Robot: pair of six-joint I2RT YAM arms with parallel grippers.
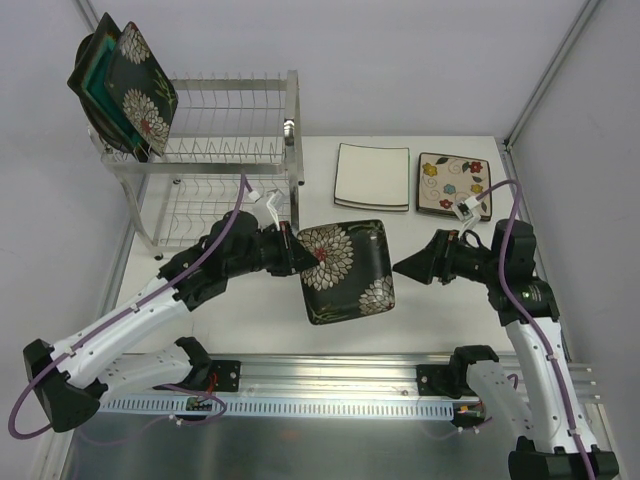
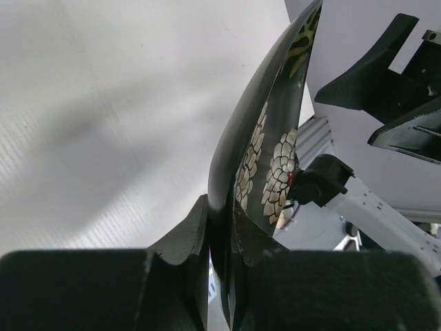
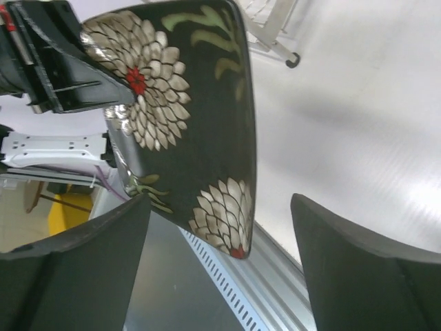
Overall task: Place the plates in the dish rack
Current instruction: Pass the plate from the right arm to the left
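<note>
My left gripper (image 1: 298, 255) (image 2: 224, 214) is shut on the left edge of a black square plate with white chrysanthemums (image 1: 345, 270) (image 2: 265, 138) (image 3: 200, 103), holding it tilted above the table's middle. My right gripper (image 1: 405, 267) (image 3: 220, 200) stands open just right of that plate, its fingers apart from the plate's near corner. The silver wire dish rack (image 1: 230, 150) stands at the back left. A teal-centred dark plate (image 1: 95, 75) and another black chrysanthemum plate (image 1: 143, 88) stand upright at the left end of its upper tier.
A white square plate (image 1: 372, 176) and a cream square plate with coloured flowers (image 1: 453, 185) lie side by side on the table at the back right. A metal rail (image 1: 330, 385) runs along the near edge between the arm bases.
</note>
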